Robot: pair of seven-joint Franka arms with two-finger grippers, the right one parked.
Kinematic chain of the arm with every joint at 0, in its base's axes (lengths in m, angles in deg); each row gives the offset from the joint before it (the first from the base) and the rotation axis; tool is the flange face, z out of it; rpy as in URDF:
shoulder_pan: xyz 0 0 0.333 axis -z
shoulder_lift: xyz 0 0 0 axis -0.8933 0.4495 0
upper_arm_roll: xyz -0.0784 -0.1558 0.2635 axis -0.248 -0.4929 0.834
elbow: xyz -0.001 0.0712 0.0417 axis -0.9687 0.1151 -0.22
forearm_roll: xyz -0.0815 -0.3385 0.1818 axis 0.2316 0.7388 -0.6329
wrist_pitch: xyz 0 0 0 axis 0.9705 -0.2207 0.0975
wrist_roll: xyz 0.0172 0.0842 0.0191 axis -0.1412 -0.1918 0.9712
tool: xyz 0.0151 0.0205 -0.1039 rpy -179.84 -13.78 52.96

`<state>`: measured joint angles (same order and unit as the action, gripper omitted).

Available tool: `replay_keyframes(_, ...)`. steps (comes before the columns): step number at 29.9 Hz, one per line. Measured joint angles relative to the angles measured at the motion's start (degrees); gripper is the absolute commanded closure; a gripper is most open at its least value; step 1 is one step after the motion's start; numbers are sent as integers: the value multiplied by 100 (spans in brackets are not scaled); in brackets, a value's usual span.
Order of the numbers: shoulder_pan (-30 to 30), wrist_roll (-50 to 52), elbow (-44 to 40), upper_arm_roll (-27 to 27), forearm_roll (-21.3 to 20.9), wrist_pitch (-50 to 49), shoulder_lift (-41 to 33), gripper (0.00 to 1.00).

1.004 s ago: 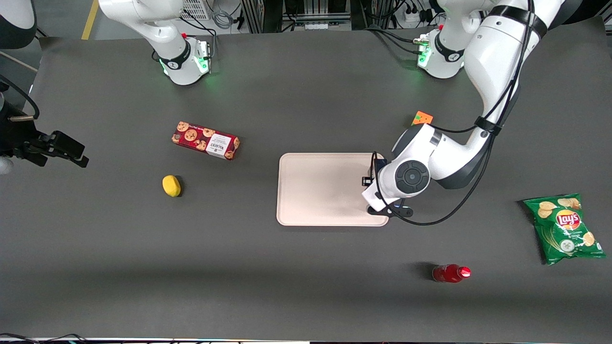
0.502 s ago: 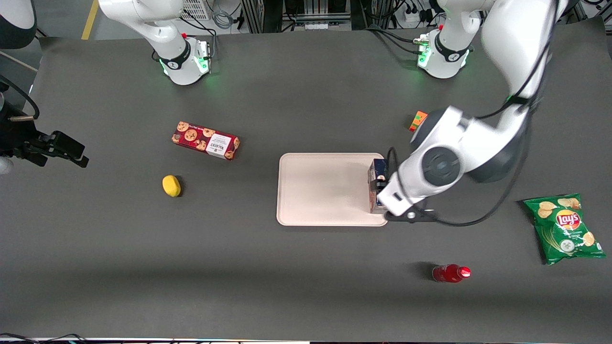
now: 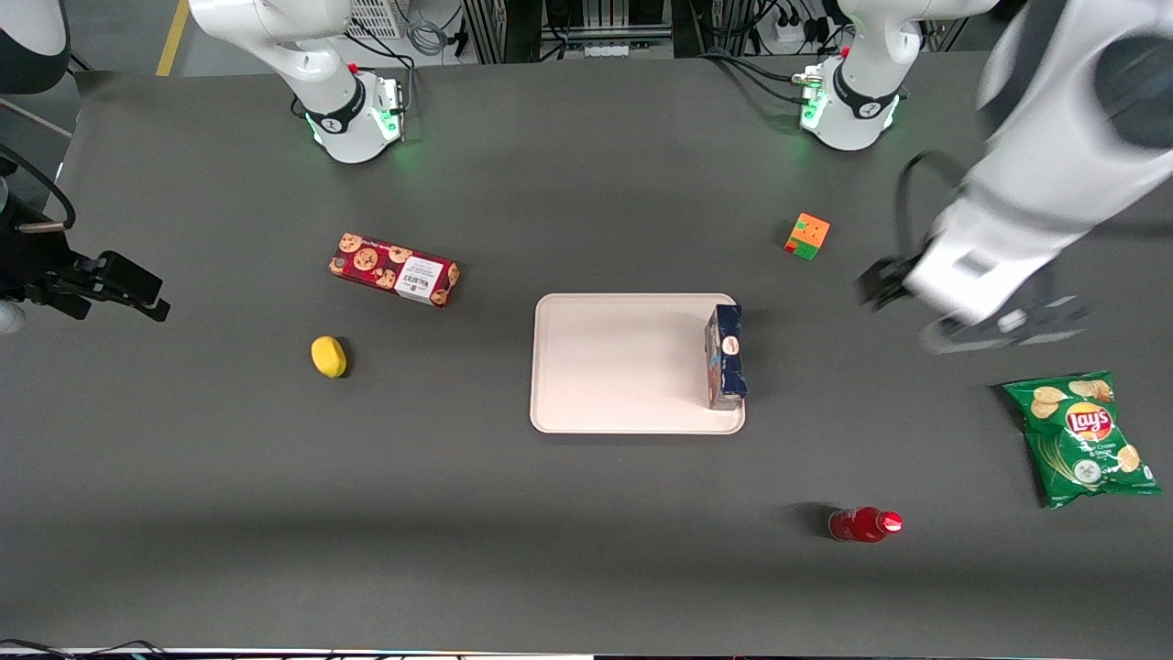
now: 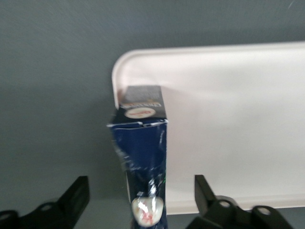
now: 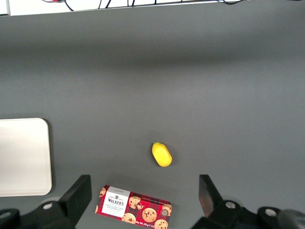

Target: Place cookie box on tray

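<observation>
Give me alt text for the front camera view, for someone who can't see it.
A navy cookie box stands on a pale tray at its edge toward the working arm; the gripper hangs above the table beside a chip bag, apart from the box.

The cookie box (image 3: 726,356) is made of printed cardboard with a glossy finish; its end flap (image 4: 138,123) is creased and torn. The tray (image 3: 623,362) appears as smooth, matt plastic. The table (image 3: 586,532) is covered in a matt dark grey surface. The gripper (image 4: 140,202), held away from the box, is fitted with matt black fingers (image 4: 76,194).
</observation>
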<state>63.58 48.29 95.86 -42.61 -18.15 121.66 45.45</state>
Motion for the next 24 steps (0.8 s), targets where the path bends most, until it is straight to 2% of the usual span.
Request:
replay_keyframes(7,-41,-1490,69,1094,455,-843,-867,0)
replay_keyframes(12,-80,-2271,712,1601,532,-805,-1449,0)
replay_keyframes(20,-80,-2692,2595,1799,591,454,-2219,0)
replay_keyframes(24,-68,-2694,3113,1781,627,789,-2407,0)
